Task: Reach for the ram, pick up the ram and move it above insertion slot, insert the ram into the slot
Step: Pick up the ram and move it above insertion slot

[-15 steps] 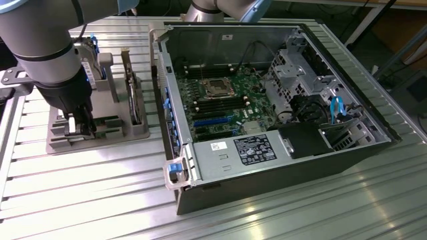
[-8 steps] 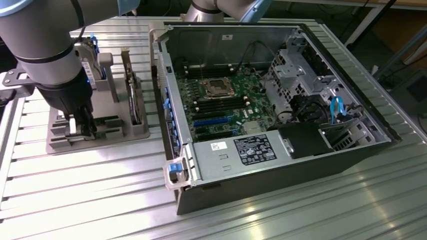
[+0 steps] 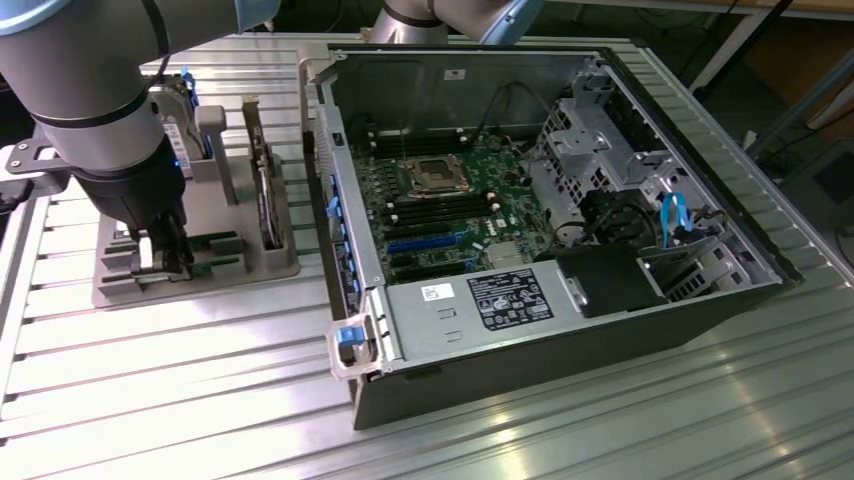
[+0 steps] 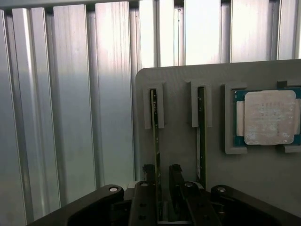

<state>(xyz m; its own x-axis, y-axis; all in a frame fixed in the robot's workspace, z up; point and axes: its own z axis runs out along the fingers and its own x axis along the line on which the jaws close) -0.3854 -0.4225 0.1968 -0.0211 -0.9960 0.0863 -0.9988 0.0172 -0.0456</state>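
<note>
The ram (image 4: 154, 122), a thin green stick, stands on edge in a groove of the grey holder (image 4: 178, 103). My gripper (image 4: 161, 172) is down over its near end, one dark finger on each side, still open around it. In the exterior view the gripper (image 3: 158, 255) reaches into the holder (image 3: 214, 275) at that view's left. The ram still sits in its groove. Black memory slots (image 3: 434, 208) lie in parallel on the motherboard, beside the silver processor socket (image 3: 434, 178), well to the exterior view's right of the gripper.
A second green stick (image 4: 201, 136) sits in the neighbouring groove, and a processor chip (image 4: 270, 117) rests in a recess beyond it. An upright card with a metal bracket (image 3: 267, 190) stands in the holder. The open computer case (image 3: 561, 300) has tall walls on the ribbed metal table (image 3: 174, 390).
</note>
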